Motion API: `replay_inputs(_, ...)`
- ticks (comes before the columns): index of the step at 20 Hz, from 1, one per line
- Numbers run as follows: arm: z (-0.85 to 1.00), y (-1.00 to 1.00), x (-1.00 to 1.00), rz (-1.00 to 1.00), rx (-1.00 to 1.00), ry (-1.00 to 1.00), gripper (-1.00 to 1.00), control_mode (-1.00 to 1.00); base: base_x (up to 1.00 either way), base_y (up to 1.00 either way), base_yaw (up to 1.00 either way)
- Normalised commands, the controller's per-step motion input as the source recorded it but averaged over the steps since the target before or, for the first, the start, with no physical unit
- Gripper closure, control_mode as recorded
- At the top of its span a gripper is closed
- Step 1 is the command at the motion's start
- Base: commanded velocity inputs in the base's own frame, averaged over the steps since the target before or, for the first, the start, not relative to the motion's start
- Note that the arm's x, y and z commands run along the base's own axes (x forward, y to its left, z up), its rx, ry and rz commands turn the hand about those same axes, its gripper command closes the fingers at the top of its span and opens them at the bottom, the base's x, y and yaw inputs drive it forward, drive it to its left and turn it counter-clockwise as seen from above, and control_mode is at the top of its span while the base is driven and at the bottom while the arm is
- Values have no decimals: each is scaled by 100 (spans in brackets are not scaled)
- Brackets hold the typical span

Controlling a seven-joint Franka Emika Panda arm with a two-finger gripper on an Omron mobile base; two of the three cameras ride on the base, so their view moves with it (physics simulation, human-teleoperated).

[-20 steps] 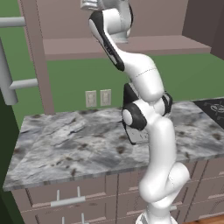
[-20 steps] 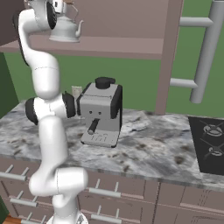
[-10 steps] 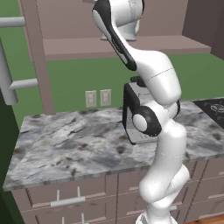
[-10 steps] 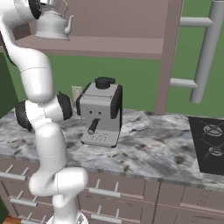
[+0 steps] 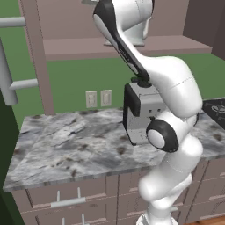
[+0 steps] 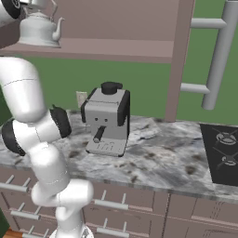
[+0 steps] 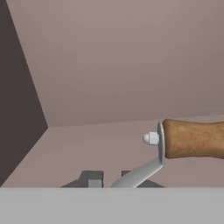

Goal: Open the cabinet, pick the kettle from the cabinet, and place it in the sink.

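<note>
Gripper [image 7: 111,178] carries kettle [image 6: 41,29] by its handle out of open cabinet [image 6: 139,28].

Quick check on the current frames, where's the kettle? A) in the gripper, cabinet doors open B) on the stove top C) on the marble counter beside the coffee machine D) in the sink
A: in the right base view the kettle hangs from the gripper, on its way out of the open cabinet, above the coffee machine on the counter.
</note>
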Motion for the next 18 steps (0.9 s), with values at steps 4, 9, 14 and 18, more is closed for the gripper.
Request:
replay_inputs(4, -23, -19, -75, 0, 3, -5, 100, -100, 0, 0, 0)
replay_inputs(9, -28, -28, -74, 0, 5, -4, 100, -100, 0, 0, 0)
replay_inputs(14, -36, -29, -69, 0, 5, -3, 100, -100, 0, 0, 0)
replay_inputs(18, -41, -35, -58, 0, 5, -2, 100, -100, 0, 0, 0)
